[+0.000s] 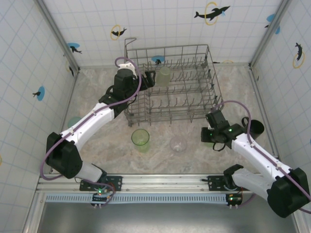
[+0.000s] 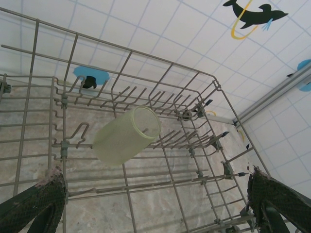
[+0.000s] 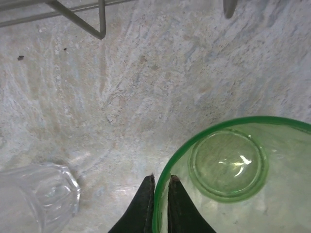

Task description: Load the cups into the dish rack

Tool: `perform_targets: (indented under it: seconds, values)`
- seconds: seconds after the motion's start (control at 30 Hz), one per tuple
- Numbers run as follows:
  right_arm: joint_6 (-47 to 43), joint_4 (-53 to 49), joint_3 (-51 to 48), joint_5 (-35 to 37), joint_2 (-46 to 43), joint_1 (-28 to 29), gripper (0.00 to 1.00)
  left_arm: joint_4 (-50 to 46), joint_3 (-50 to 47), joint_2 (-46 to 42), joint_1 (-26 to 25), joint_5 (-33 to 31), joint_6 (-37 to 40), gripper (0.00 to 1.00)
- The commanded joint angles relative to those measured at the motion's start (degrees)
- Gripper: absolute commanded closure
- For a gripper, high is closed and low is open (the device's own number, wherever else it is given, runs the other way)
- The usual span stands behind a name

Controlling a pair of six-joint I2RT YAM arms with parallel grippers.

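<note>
Right jaws pinch green cup [image 3: 228, 165] rim. Left jaws wide by rack [image 1: 170, 114]. Next, likely: lift, carry to rack, 11 o'clock.

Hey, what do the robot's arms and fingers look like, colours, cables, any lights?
Both the left arm and right arm have white tube-like links between chunky black joints, with a purple cable looping along each. A small green light glows on the right one. The fingers are dark, tapered and rough-surfaced.

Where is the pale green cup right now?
In the top view, the pale green cup lies tilted inside the dish rack, near its far-left corner, right beside the left gripper.
</note>
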Motion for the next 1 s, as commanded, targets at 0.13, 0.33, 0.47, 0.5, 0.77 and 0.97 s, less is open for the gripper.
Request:
perform_targets:
  seconds: [0.13, 0.33, 0.47, 0.5, 0.77, 0.97]
  values:
    - [-1.0, -4.0, 0.8, 7.0, -1.7, 0.0, 1.0, -1.0, -0.2, -0.3, 0.4, -0.4, -0.7, 0.02]
    - [-1.9, -8.1, 5.2, 12.7, -0.3, -2.0, 1.0, -0.9, -0.7, -1.4, 0.4, -1.8, -0.8, 0.03]
    - [-4.4, -8.6, 7.7, 13.1, 0.2, -5.3, 1.0, -0.6, -0.8, -1.6, 0.4, -2.1, -0.8, 0.02]
    - [-5.2, -8.4, 8.1, 13.3, 0.3, -6.3, 1.0, -0.6, -0.7, -1.5, 0.4, -1.8, -0.8, 0.02]
    - [-8.5, -7.9, 12.5, 11.3, 1.6, -12.7, 1.0, -0.7, -0.6, -1.3, 0.4, -1.9, -1.1, 0.02]
    - [-11.0, -7.4, 17.1, 11.9, 2.9, -17.2, 1.0, -0.7, -0.6, -1.1, 0.4, -1.8, -1.0, 0.02]
